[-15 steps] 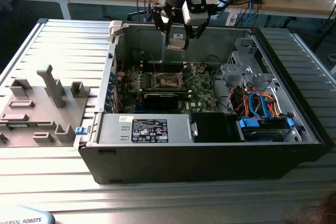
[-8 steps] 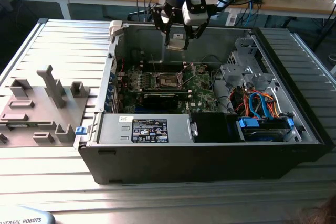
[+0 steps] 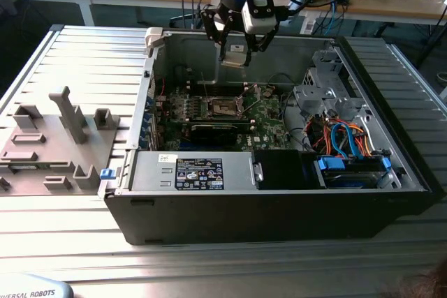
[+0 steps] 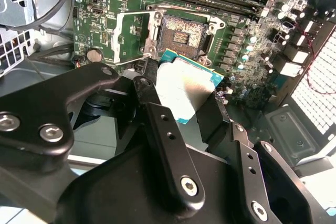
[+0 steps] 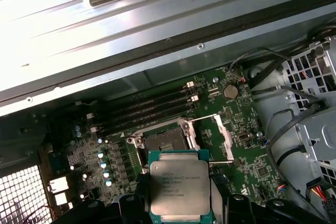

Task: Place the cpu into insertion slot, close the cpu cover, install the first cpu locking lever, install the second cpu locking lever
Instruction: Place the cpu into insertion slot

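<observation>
Gripper (image 3: 236, 55) hangs over the far part of the open case (image 3: 279, 207), above the green board (image 3: 269, 122). Fingers (image 4: 211, 116) pinch the cpu (image 5: 180, 188) by two opposite edges, with its metal top facing up. The cpu is in the air, apart from the slot (image 5: 164, 141), which lies bare on the board below. Cover (image 5: 215, 135) is swung open beside the slot, on the exterior view's right.

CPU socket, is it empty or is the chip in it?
Empty: the insertion slot shows bare, and the gripper holds the cpu above the motherboard.
</observation>
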